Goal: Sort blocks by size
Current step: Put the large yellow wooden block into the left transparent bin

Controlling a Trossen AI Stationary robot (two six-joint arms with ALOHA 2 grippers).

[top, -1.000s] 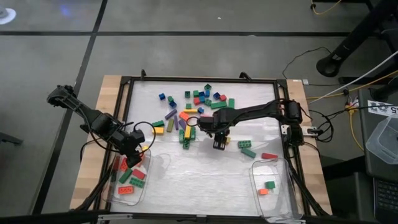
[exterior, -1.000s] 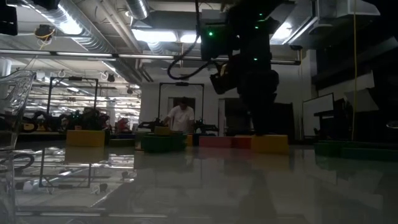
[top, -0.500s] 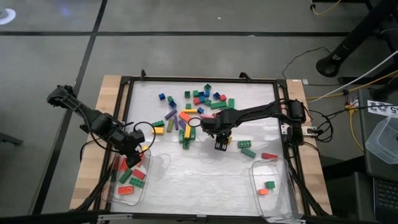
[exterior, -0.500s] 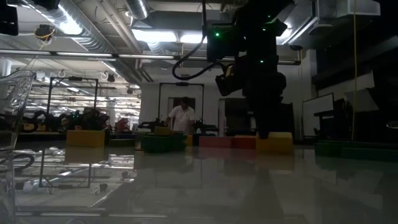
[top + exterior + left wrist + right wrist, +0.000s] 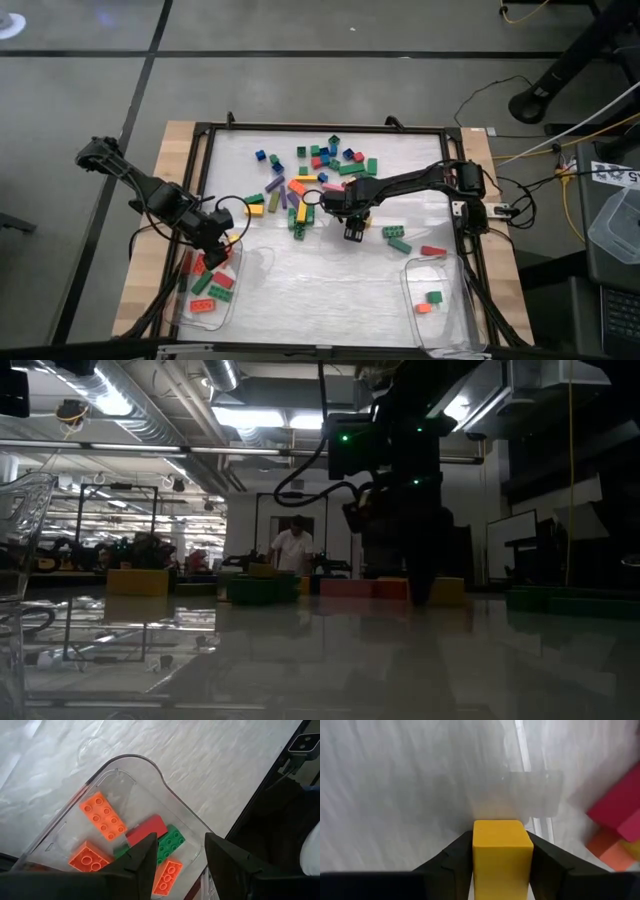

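White slick tabletop (image 5: 320, 275). My right gripper (image 5: 502, 862) clamps a yellow block (image 5: 500, 847) by its flat sides; probably light, rigid, smooth plastic.

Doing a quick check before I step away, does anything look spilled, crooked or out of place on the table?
Nothing stands out. The unsorted blocks lie loose mid-table, the rest sit inside the two tubs, and the right end effector holds a yellow block squarely.
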